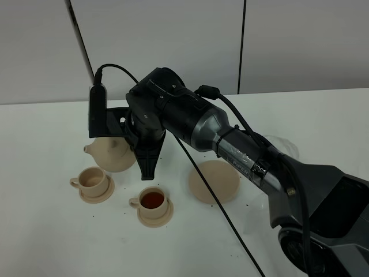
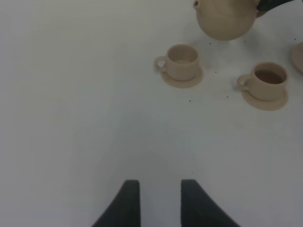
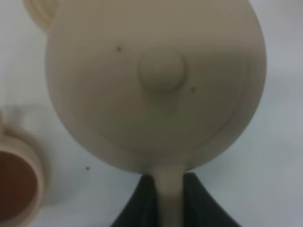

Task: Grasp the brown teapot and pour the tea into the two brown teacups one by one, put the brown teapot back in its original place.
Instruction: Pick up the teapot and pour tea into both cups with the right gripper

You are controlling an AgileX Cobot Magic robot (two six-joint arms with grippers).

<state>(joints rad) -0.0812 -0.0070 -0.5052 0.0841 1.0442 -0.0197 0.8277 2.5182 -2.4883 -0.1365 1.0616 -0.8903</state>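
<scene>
brown teapot is being held by its handle in the clamped right gripper, spout pointing left, with the empty teacup lying just in front of the spout. filled teacup is sitting further right. left gripper is hovering slightly parted, holding nothing.

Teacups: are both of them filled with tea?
No, one teacup holds dark tea, while the other teacup shows only its pale bare inside.

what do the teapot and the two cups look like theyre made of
The brown teapot: probably ceramic or stoneware, pale tan, matte, with a few dark specks and no glare. The two brown teacups: same matte tan look, thick walls, likely a matching ceramic set.
</scene>
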